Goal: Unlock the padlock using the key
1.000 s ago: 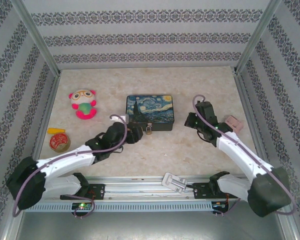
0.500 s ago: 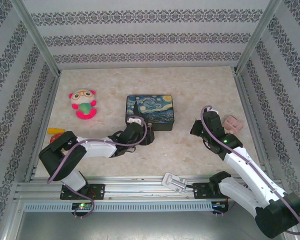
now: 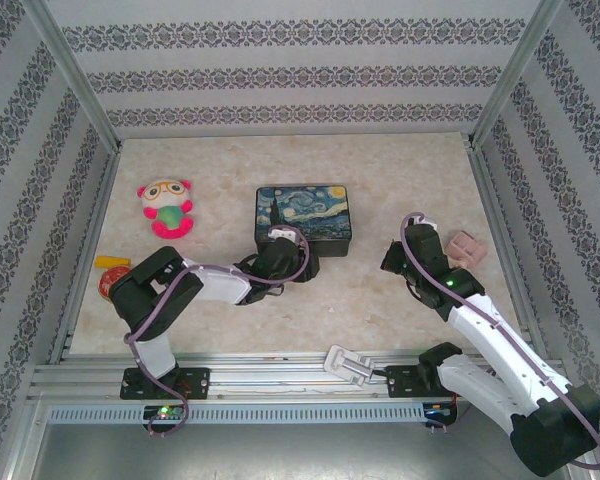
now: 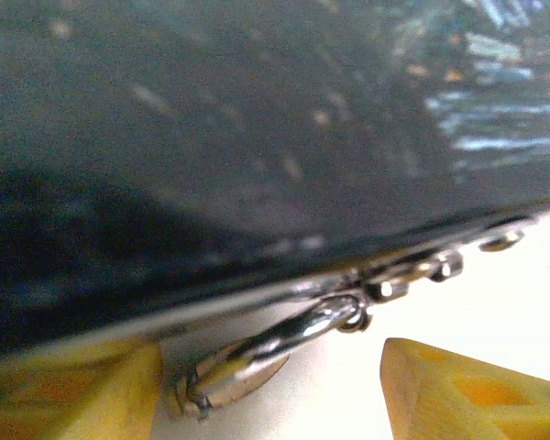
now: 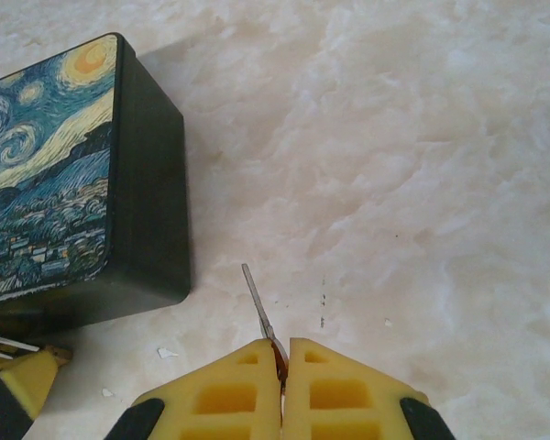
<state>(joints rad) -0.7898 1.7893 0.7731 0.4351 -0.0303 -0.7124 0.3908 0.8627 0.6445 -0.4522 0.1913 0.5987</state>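
Two jaws of the left gripper (image 4: 270, 385) stand apart around the padlock (image 4: 234, 371) at the tin (image 5: 147, 183) front; the right gripper (image 5: 282, 353) clamps the key (image 5: 257, 298) nearby.

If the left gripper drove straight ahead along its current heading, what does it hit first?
Likely the padlock hanging between the open jaws of the left gripper, with the tin box front wall right behind it. Depth is blurry, so which touches first is uncertain.
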